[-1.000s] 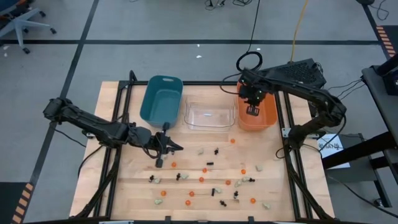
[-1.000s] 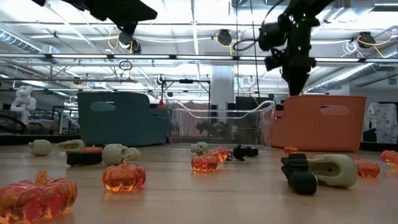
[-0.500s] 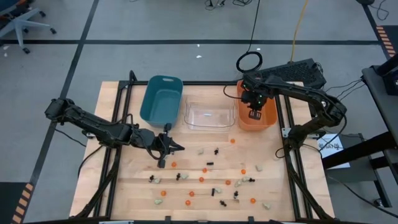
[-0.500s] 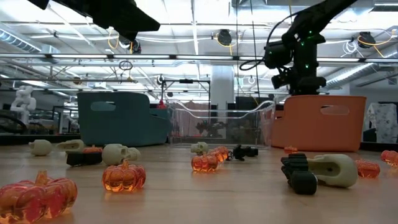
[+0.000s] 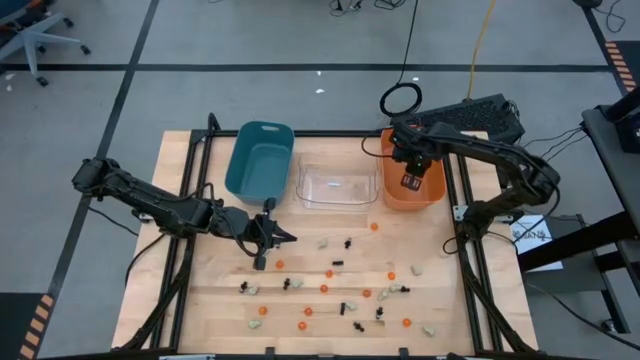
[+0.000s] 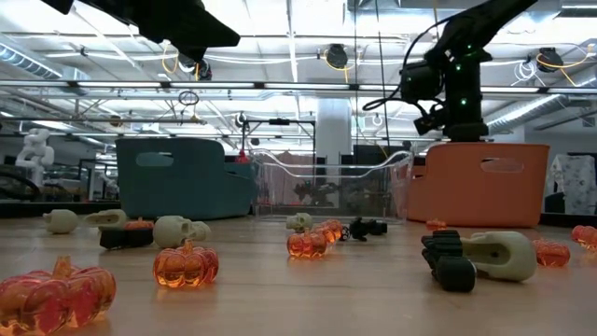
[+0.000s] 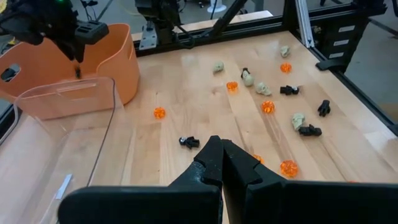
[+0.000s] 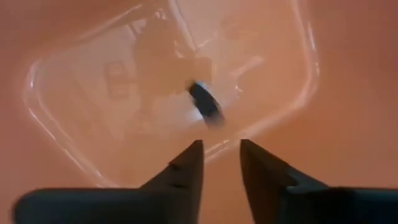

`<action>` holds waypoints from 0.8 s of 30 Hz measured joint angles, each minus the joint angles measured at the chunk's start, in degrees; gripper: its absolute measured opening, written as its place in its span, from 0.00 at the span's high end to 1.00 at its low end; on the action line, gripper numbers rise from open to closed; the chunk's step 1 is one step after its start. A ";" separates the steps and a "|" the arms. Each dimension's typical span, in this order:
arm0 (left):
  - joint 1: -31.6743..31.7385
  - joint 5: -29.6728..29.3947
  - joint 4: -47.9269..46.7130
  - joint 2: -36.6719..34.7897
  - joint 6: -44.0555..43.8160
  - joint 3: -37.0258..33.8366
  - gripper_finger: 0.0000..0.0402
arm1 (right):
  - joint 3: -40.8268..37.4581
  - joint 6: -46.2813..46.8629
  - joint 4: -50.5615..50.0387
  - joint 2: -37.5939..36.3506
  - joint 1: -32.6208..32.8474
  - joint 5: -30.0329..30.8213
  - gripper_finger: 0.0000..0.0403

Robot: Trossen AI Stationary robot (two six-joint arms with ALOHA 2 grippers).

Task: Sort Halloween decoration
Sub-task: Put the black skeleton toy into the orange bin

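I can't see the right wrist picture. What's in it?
Two dark fingers stand slightly apart, pointing down into the orange bin. A small dark blurry thing shows just past them, over the bin's shiny floor.

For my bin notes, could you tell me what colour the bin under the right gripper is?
Orange. The bin beneath the right gripper shows best in the high view.

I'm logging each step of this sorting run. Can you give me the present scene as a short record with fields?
bins: teal bin, clear bin, orange bin in a row at the table's far side
right gripper: over the orange bin, fingers apart, a small dark piece blurred beyond them
left gripper: above the table near the teal bin, fingers shut, empty
trinkets: orange pumpkins, black pieces, pale skulls scattered on the table
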 joint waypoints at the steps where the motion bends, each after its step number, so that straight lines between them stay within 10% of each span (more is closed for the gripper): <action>1: 0.00 0.00 0.02 0.00 0.00 0.00 1.00 | 0.00 0.03 0.05 -0.44 0.00 0.07 0.72; 9: -0.04 0.00 -0.53 0.00 -2.68 0.00 1.00 | 0.26 5.76 0.25 -9.25 5.51 -0.68 0.56; 24: -1.56 0.28 -8.82 0.00 -10.34 -0.02 0.93 | 0.29 23.73 11.03 -23.83 38.71 7.09 0.59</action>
